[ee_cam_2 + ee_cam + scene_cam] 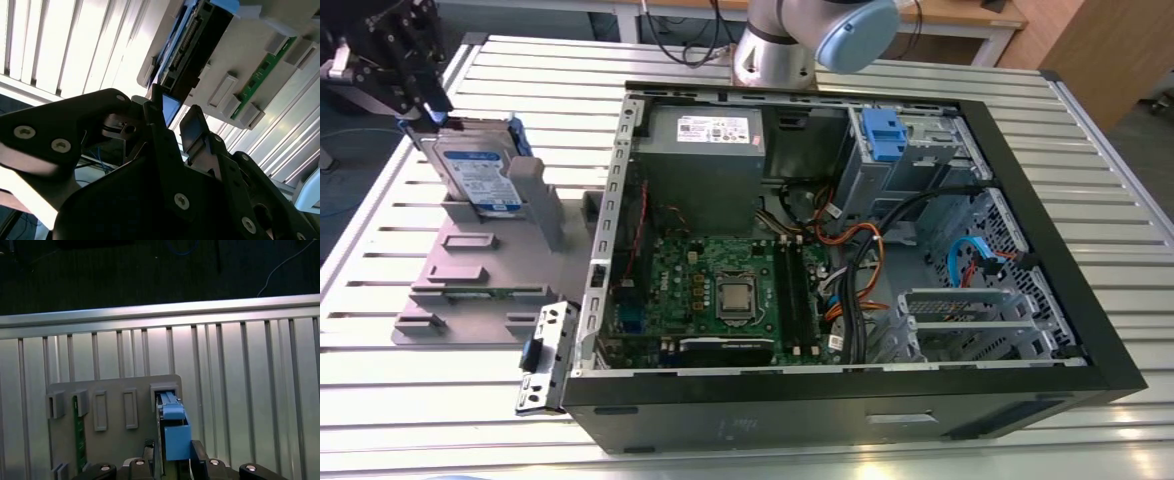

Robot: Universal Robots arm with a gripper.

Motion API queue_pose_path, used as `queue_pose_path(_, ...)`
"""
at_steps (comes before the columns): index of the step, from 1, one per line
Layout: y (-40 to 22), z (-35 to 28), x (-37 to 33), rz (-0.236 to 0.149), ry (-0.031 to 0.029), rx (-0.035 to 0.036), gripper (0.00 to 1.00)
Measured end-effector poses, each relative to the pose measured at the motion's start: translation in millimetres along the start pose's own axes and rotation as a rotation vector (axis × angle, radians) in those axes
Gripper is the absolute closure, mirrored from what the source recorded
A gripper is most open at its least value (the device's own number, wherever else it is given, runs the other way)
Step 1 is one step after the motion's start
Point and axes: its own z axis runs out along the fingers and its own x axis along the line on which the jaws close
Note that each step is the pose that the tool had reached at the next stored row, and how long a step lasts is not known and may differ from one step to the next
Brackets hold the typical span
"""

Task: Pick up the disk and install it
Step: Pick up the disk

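Note:
The disk (478,175) stands on edge in a slot of the grey holder (480,270) at the exterior view's left, its white-and-blue label facing forward and blue rails along its sides. My black gripper (435,104) is over its top end. In the first wrist view the gripper (175,457) has its fingers (196,456) part open on both sides of the disk's blue rail (172,412). The second wrist view shows the gripper (172,120) the same way, with the disk's dark connector edge (195,45) beyond it. The disk still sits in the holder.
An open computer case (1067,260) lies to the exterior view's right of the holder, with a motherboard (734,290), cables and a drive bay with a blue clip (881,135). A metal bracket (547,355) lies by the case. A green board (494,293) sits in the holder. The arm's base (781,50) stands behind the case.

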Motion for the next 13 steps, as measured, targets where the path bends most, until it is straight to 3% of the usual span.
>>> queue_pose_path(5, 0.4, 2.2, -1.9, -0.008, -0.0032, -0.0002, 0.59)
queue_pose_path(13, 1.2, 10.3, -1.9, -0.018, -0.0033, -0.0007, 0.59)
